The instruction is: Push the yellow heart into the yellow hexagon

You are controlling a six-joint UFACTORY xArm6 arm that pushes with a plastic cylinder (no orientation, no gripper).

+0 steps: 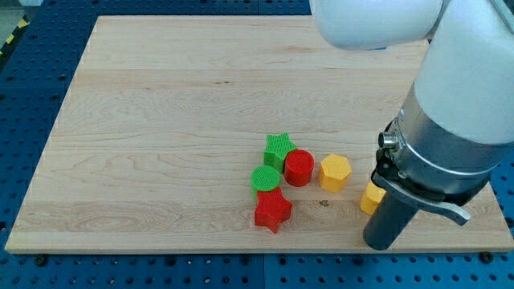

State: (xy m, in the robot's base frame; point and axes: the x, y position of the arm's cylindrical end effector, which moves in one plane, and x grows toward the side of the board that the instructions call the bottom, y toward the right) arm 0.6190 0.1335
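Observation:
The yellow hexagon (pixel 335 172) lies on the wooden board (pixel 161 120), right of centre near the view's bottom. The yellow heart (pixel 371 197) lies just to its right with a small gap between them. It is mostly hidden behind my arm, so its shape does not show clearly. My dark rod comes down at the view's lower right. My tip (pixel 379 244) sits just below the yellow heart and slightly to its right, close to the board's bottom edge. I cannot tell whether it touches the heart.
A cluster lies left of the hexagon: a red cylinder (pixel 299 168), a green star (pixel 279 148), a green cylinder (pixel 266 178) and a red star (pixel 272 211). The red cylinder sits close to the hexagon's left side. My large white arm body (pixel 458 88) covers the board's right side.

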